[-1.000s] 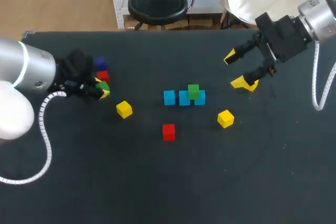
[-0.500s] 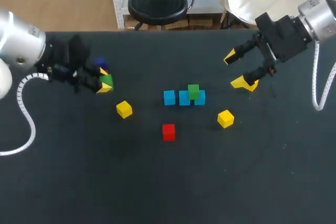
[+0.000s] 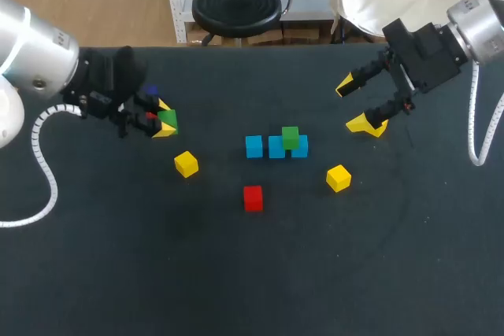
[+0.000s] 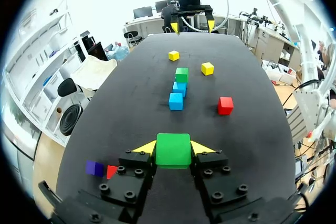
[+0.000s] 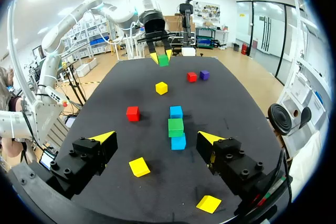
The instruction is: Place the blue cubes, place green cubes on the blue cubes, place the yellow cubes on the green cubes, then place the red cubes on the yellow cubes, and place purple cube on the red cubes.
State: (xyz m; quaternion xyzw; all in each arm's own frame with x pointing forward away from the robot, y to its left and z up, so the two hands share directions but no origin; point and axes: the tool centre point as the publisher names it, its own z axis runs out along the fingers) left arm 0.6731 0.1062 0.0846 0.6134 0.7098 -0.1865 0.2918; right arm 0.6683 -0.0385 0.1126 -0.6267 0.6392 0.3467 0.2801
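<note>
- Left tool (image 4: 174, 147): both yellow-tipped fingers are pressed against opposite faces of the held green cube (image 3: 167, 120), a small plain solid-coloured block. The cube appears raised off the black desk (image 3: 236, 273).
- Right tool (image 3: 356, 104): fingers spread wide, nothing between them.
- Blue row (image 4: 177, 94): three small blue cubes side by side, well ahead of the left tool, between the two tools.
- Stacked green cube (image 4: 181, 74): sits on the blue row, toward the end nearer the right tool. The end nearer the left tool is bare.
- Loose stock:
  - a red cube (image 4: 225, 105) lies ahead of the left tool, off to one side, with a yellow cube (image 4: 207, 68) beyond it;
  - a second yellow cube (image 4: 174, 55) lies just under the right tool;
  - a small purple cube (image 4: 94, 168) and a second red cube (image 4: 111, 171) sit close beside the left tool's fingers.
- Step in hand (judgement): the green layer, second piece.
- Next move calls for:
  - carrying the held cube ahead to the blue row;
  - lowering it square onto the bare end, beside the stacked green cube, without nudging either layer;
  - letting go only once it is seated.
</note>
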